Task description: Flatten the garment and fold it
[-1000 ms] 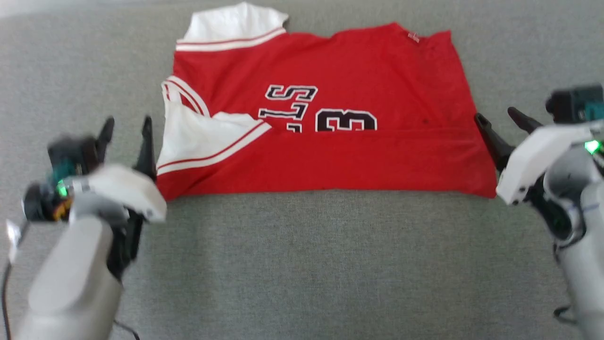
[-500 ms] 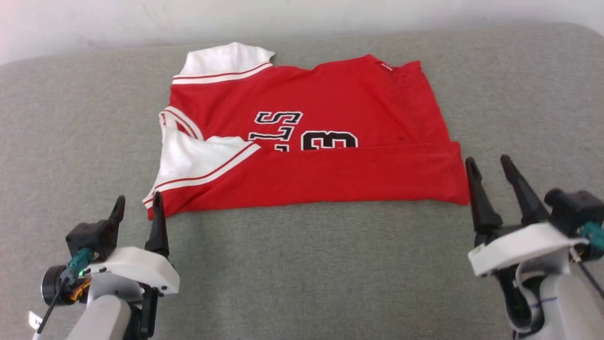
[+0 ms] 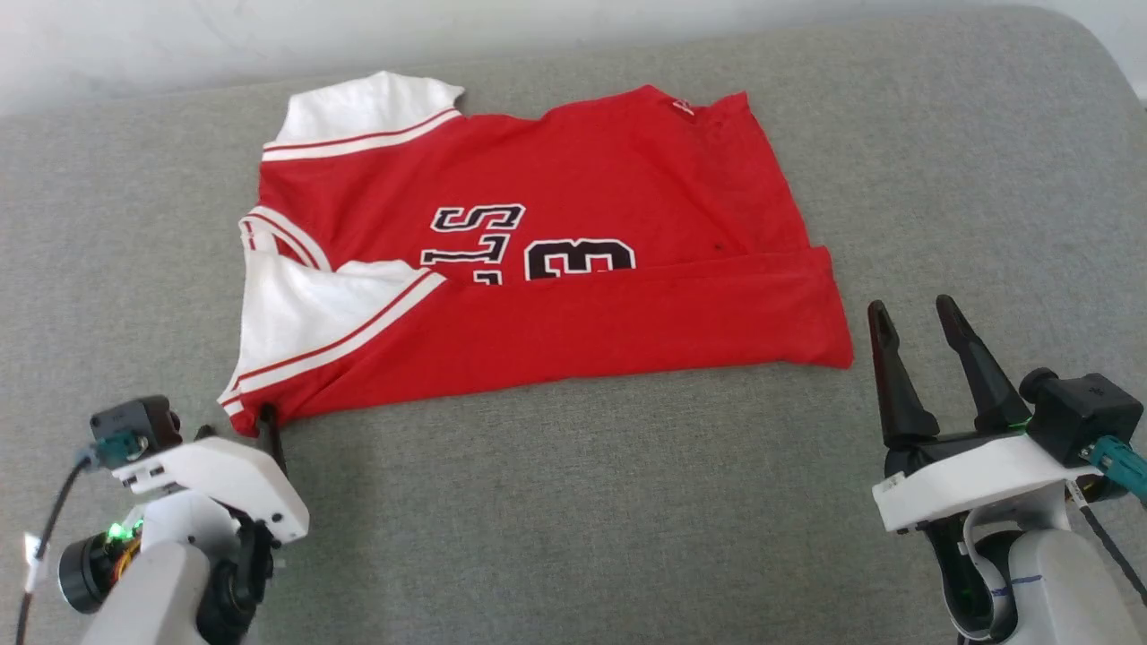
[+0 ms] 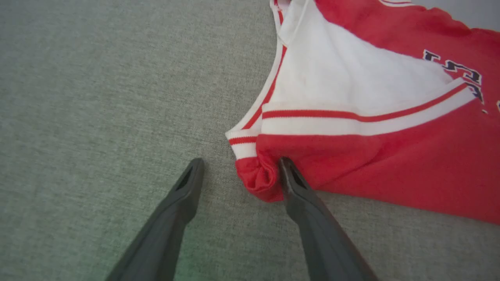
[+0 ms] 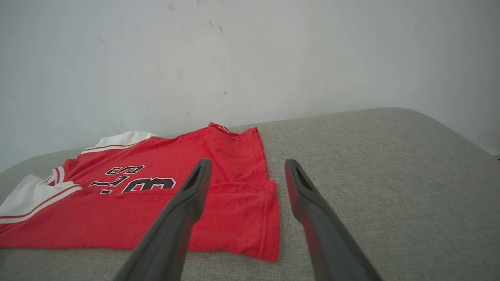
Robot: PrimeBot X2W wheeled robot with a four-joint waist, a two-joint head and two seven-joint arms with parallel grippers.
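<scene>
Grey woven cushion surface [image 3: 573,502], broad, backed by a pale wall [image 5: 250,58]. On it, toward the far side, lies a red soft-fabric jersey shirt [image 3: 573,179] with white short sleeves, spread flat. Its long axis runs side to side across the robot's front, sleeve end to the robot's left and hem end to its right. The near long edge is folded up as a red band [image 3: 609,327], covering the lower half of the black lettering and number [image 3: 538,260]. One white sleeve with striped trim [image 3: 305,313] lies folded in at the near left. The right gripper [image 3: 912,309] has its jaws spread and empty, near the hem's near corner but apart from the cloth, which lies to its left. The left gripper [image 4: 240,166] is the nearer one. Its jaws are spread and straddle the bunched red near-left corner [image 4: 259,181], one finger touching the fabric, nothing pinched yet.
</scene>
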